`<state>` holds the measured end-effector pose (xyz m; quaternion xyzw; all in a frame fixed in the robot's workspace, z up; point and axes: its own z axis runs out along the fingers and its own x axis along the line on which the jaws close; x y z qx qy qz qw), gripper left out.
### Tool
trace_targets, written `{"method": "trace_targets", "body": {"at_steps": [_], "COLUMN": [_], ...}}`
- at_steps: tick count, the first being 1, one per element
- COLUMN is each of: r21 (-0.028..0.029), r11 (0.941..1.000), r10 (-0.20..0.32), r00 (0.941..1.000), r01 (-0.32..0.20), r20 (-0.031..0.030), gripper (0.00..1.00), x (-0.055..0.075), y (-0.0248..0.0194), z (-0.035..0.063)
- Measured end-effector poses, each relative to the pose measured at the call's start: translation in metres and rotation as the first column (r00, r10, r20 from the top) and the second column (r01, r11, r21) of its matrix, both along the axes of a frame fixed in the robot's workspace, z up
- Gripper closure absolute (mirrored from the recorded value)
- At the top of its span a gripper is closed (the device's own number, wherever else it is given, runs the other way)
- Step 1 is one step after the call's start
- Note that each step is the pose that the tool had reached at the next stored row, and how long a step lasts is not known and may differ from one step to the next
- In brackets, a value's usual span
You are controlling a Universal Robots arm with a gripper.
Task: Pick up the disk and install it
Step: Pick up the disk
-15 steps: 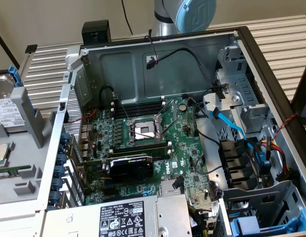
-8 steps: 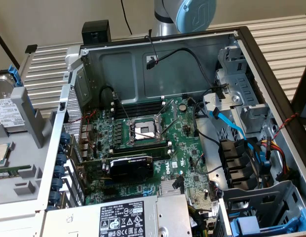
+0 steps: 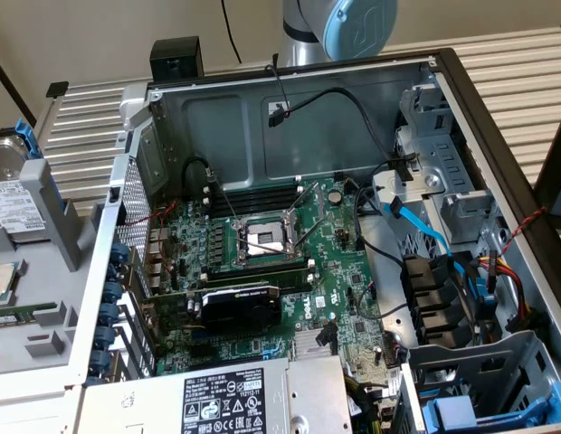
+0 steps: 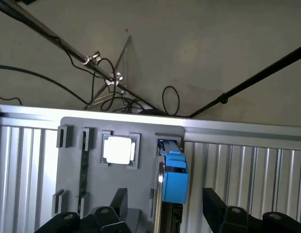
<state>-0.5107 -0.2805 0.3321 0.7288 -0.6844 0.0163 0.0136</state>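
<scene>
Disk (image 3: 4,172): far left of the exterior view, upright in the grey holder (image 3: 54,208) on the worktop (image 3: 90,127); not yet lifted.
Claw (image 4: 164,194): wide open, fingers either side of the disk's blue frame (image 4: 175,177), gripping nothing.
Case (image 3: 262,244): open; installing not begun.
Hidden: the frame edge cuts off the disk at far left and the bay (image 3: 480,371) at lower right.

A bright blue plastic carrier frames the flat silver-metal disk (image 4: 174,179). The moulded plastic holder tray (image 4: 73,160) is pale grey, and the ribbed metal worktop (image 4: 247,170) is silver with fine parallel stripes. The pincer (image 4: 163,191) is black, the printed-circuit motherboard (image 3: 339,242) green.
</scene>
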Motion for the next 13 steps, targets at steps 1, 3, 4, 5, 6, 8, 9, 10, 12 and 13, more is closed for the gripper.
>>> {"method": "trace_targets", "body": {"at_steps": [1,3,4,5,6,8,9,10,12,13], "r21": [0.0005,0.0016,0.0028,0.0044,0.0068,0.0129,0.0162,0.0194,0.0219,0.0219], "r11": [1.0,0.9999,0.9998,0.9996,0.9995,0.9993,0.9993,0.9992,0.9992,0.9991], "r10": [-0.003,-0.014,-0.021,-0.027,-0.032,-0.034,-0.034,-0.034,-0.035,-0.035], "r00": [1.0,0.9999,0.9998,0.9996,0.9995,0.9994,0.9994,0.9994,0.9994,0.9994], "r01": [0.003,0.014,0.021,0.027,0.032,0.034,0.034,0.034,0.035,0.035], "r20": [-0.0001,-0.0006,-0.0008,-0.0009,-0.0011,-0.0014,-0.0016,-0.0018,-0.0022,-0.0022], "gripper": [0.28,0.28,0.28,0.28,0.28,0.28,0.28,0.28,0.28,0.28], "x": [0.0,0.0,0.0,0.0,0.0,0.0,0.0,0.0,0.0,0.0], "y": [0.0,0.0,0.0,0.0,-0.0001,0.0,0.0,0.0,0.0001,0.0001], "z": [-0.002,-0.0049,-0.0063,-0.0074,-0.0086,-0.011,-0.0123,-0.0136,-0.017,-0.0189]}}
